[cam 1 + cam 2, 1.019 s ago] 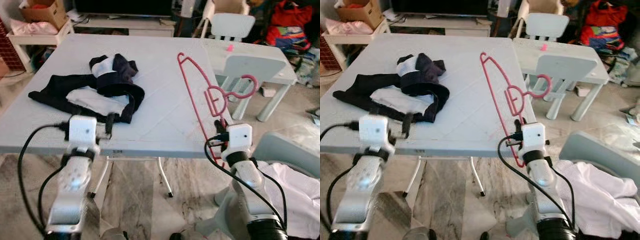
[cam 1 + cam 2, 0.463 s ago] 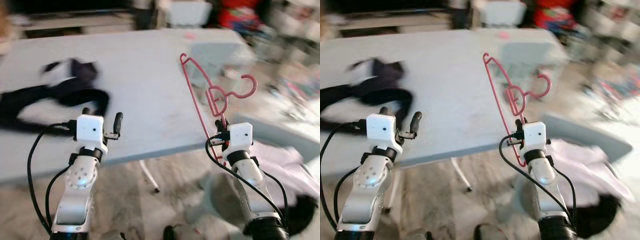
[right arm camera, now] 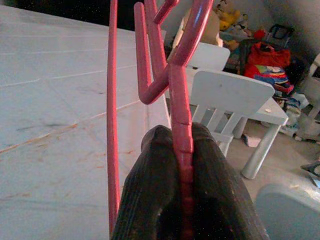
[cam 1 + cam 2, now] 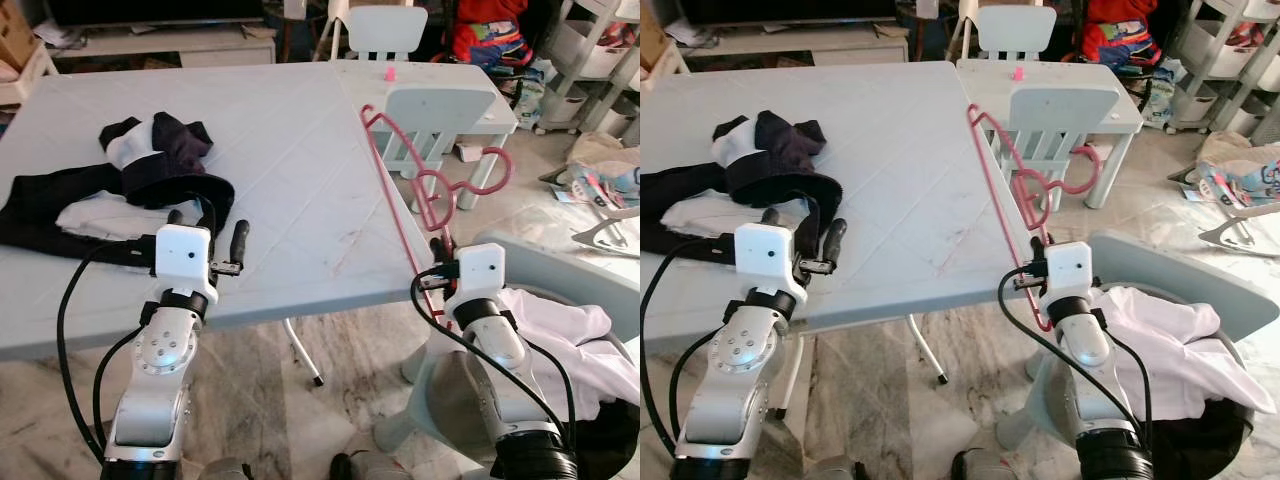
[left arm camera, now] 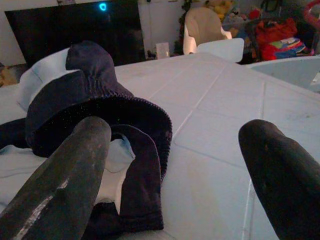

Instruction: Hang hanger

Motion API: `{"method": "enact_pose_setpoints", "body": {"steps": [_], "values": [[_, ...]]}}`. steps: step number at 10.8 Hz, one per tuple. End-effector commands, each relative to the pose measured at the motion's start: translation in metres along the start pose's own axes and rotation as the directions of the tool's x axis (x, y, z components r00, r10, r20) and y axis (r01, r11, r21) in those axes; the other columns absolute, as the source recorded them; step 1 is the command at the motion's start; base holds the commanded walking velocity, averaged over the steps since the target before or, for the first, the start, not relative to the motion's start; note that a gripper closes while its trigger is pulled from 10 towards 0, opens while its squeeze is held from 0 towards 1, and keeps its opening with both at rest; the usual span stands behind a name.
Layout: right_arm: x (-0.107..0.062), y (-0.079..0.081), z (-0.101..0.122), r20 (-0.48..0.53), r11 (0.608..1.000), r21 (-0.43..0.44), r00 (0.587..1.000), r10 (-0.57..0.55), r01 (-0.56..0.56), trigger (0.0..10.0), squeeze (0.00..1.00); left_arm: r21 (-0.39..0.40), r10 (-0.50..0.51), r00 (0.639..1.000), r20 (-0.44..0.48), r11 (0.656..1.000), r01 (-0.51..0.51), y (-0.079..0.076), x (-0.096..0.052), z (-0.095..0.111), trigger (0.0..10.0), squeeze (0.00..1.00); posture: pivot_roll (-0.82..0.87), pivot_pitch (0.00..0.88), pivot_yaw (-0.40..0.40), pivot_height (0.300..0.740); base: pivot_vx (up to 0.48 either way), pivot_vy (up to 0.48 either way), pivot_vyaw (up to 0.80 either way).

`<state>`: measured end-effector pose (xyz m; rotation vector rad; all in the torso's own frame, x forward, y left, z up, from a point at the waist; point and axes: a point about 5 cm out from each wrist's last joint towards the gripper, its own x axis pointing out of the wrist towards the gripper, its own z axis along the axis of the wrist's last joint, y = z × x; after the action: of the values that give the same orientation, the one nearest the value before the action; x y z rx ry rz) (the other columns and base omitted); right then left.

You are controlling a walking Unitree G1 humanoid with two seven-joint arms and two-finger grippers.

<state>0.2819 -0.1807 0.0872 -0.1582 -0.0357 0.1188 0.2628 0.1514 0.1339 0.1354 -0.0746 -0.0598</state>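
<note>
- Right gripper, lower right of the eye views, pinches the pink plastic hanger, held upright beside the grey table's edge.
- Left gripper, fingers spread, hovers near dark clothes at centre left.

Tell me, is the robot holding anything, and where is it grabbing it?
Yes. The right claw is shut on the pink hanger, pinching its bar near the lower end. The left claw is open and holds nothing.

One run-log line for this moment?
right gripper: shut on pink hanger | left gripper: open, near dark clothes on table
</note>
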Motion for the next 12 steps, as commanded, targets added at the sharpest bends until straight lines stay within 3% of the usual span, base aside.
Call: {"method": "enact_pose_setpoints", "body": {"steps": [1, 10, 12], "values": [[-0.0002, -0.0007, -0.0016, -0.013, 1.000, 0.002, 1.000, 0.003, -0.003, 10.0, 0.00, 0.001, -0.021, 1.000, -0.003, 1.000, 0.021, -0.0026, -0.0014, 0.0015, 10.0, 0.00, 0.01, 0.000, -0.026, 0.740, -0.311, 0.000, 0.00], [0.0030, -0.0074, 0.0007, -0.012, 1.000, -0.011, 1.000, -0.010, 0.010, 10.0, 0.00, -0.004, -0.037, 0.999, -0.013, 0.999, 0.037, -0.0067, -0.0002, 0.0002, 10.0, 0.00, 0.00, 0.000, -0.029, 0.740, -0.299, 0.000, 0.00], [0.0046, -0.0075, 0.0009, -0.013, 1.000, -0.012, 1.000, -0.009, 0.009, 10.0, 0.00, -0.010, -0.040, 0.999, -0.012, 0.999, 0.040, -0.0083, 0.0006, 0.0005, 10.0, 0.00, 0.00, 0.000, -0.030, 0.740, -0.285, 0.000, -0.80]]}}
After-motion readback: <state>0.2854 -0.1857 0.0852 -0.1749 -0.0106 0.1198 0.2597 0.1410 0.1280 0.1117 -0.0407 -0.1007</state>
